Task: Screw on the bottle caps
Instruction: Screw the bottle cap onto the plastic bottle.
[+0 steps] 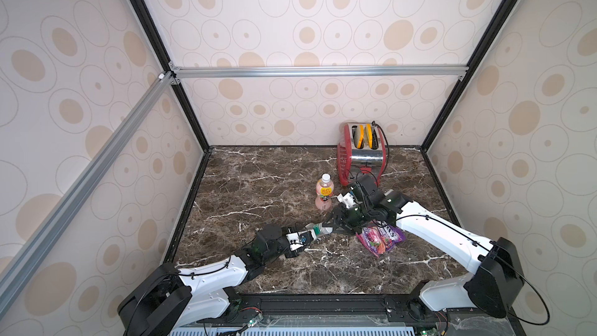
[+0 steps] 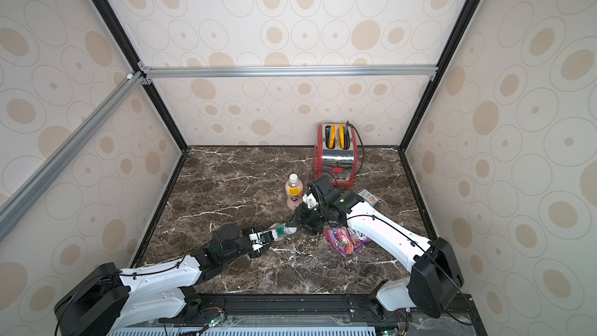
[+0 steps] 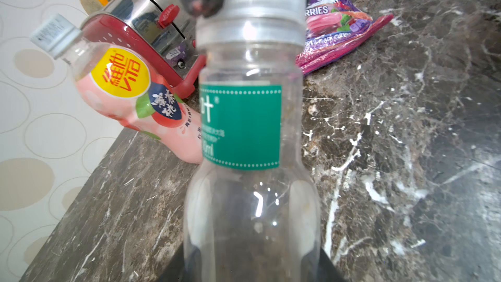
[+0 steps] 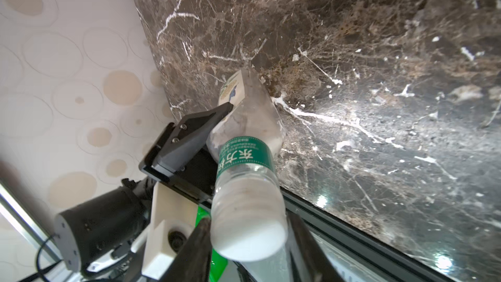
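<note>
Your left gripper (image 1: 310, 233) is clamped around the body of the clear bottle (image 1: 319, 230). It holds the bottle tipped almost flat above the marble-patterned table (image 1: 258, 189), well in front of the red toaster (image 1: 361, 150), on the robot's side. The white cap (image 4: 250, 240) sits on the bottle's neck between the jaws of your right gripper (image 1: 333, 227). You cannot tell from these views whether those jaws pinch the cap or stand just off it. The pink bottle (image 1: 324, 193) stands upright beside the toaster's front corner, with a second white cap (image 1: 326, 177) on top.

If the cap sits crooked on the thread, turning may cross-thread it or pop it off (on a bottle this tilted, it would likely drop to the table). A hard twist may also spin the smooth, thin-walled bottle inside the left grip.

The clear bottle is glossy, empty-looking plastic, waisted, with a green label band. Its cap is a short matte cylinder. A crinkly purple candy bag (image 1: 381, 237) also lies in front of the toaster.
</note>
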`<state>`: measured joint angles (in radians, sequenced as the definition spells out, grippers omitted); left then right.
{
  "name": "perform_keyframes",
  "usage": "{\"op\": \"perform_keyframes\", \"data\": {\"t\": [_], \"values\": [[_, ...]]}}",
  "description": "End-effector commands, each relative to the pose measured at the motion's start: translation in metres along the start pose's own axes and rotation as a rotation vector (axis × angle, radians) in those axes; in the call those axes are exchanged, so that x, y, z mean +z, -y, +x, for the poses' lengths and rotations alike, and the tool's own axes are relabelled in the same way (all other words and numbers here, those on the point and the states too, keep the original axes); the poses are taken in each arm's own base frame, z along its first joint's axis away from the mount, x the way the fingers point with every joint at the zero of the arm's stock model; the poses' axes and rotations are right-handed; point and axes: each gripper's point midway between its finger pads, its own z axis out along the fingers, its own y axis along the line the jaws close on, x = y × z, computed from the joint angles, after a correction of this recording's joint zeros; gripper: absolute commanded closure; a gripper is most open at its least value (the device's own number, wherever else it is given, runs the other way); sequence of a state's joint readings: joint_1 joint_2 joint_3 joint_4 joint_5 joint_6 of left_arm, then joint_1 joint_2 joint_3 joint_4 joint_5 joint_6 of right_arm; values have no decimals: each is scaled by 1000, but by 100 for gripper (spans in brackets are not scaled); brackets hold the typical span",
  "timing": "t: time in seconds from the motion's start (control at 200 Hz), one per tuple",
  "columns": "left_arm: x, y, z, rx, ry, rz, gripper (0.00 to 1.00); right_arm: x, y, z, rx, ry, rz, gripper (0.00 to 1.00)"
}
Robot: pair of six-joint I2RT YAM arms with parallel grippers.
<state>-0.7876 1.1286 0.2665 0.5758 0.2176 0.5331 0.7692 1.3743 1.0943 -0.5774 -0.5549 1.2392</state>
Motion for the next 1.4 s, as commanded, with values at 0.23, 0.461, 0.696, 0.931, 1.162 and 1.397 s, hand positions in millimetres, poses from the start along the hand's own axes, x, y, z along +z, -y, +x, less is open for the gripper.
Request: {"op": "perform_keyframes", "data": {"t": [0.23, 0.461, 0.696, 0.931, 1.162, 1.397], "values": [[-6, -31, -47, 10, 145, 10, 56, -81, -29, -19, -503, 216, 157, 22], [-1, -7, -52, -26, 134, 245, 56, -97, -45, 10, -1428, 87, 238, 20], [0, 3, -60, -53, 154, 338, 57, -77, -18, 8, -2002, -92, 408, 22], [6, 0, -57, -95, 153, 353, 57, -72, -14, 32, -2387, -198, 311, 26], [6, -4, -60, -124, 181, 352, 57, -53, -8, 30, -2579, -290, 363, 39], [6, -5, -61, -133, 191, 355, 57, -44, -6, 29, -2636, -290, 371, 44]]}}
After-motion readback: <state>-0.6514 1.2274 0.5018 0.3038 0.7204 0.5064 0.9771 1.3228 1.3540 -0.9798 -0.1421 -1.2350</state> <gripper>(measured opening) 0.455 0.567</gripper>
